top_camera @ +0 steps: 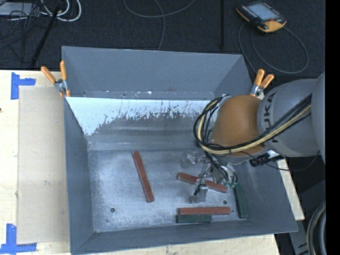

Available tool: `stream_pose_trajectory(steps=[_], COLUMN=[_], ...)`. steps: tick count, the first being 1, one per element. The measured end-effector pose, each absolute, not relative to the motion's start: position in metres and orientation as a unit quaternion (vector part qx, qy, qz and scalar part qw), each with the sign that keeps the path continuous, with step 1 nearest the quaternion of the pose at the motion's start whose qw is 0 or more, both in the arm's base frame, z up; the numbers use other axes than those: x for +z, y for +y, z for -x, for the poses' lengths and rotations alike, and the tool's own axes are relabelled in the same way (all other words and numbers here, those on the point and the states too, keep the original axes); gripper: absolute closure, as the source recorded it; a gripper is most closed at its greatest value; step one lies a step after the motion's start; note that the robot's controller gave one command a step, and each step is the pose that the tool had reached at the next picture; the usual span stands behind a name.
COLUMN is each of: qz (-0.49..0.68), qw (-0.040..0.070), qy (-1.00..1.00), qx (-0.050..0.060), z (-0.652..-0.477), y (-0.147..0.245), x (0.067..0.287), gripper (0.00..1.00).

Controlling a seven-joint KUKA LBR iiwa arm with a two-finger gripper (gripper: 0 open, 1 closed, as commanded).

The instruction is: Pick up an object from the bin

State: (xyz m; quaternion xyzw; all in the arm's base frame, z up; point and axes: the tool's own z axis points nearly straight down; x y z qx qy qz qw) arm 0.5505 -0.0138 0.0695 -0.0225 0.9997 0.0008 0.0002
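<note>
In the left half of the grey metal bin (74,169), a long red-brown stick (142,177) lies alone on the floor, running from the far left toward the near right, well apart from everything else. Right of the middle lies a short red-brown stick (187,178), slanted, with its right end at the gripper (197,194). The gripper is down at the bin floor, between this stick and a second short red-brown piece (217,187) just beside it on the right. Whether the two are one stick passing under the gripper cannot be told, nor whether the fingers are open or closed. Just near of the gripper a red-brown bar (204,211) lies crosswise, with a dark green strip (192,219) along its near left edge. Further right, a dark green stick (240,201) lies by the right wall. Above these, the arm's orange cover (236,124) and looped cables (204,126) hang over the bin's right side.
</note>
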Motion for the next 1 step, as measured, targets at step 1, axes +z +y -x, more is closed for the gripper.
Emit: stream_pose_trajectory(steps=[1], qz=[0.017], qw=[0.000], qy=[1.000], qx=[0.000], z=[-0.5591], y=[-0.0440], x=[0.0835], gripper=[1.00])
